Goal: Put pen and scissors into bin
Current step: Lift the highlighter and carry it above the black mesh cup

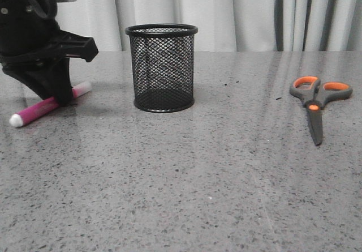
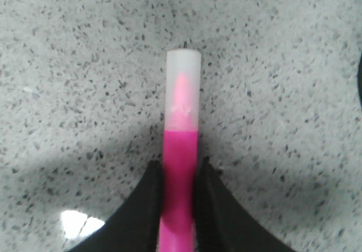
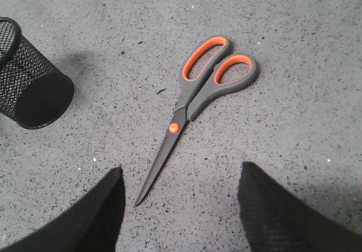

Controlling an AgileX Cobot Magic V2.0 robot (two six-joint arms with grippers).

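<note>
The magenta pen (image 1: 35, 111) lies slanted on the grey table at the far left, its white end toward the front and its pale cap (image 2: 182, 90) toward the bin. My left gripper (image 1: 61, 97) is down over its middle, and both black fingers press against the barrel (image 2: 180, 170), so it is shut on the pen. The black wire-mesh bin (image 1: 163, 68) stands upright in the middle. At the right the scissors (image 1: 314, 98) lie flat and closed, blades toward the front. My right gripper (image 3: 182, 167) hovers open short of the scissors, touching nothing.
Pale curtains hang behind the table's far edge. The bin (image 3: 31, 88) shows at the edge of the right wrist view, apart from the scissors (image 3: 195, 93). Bare speckled tabletop (image 1: 181, 184) stretches across the front.
</note>
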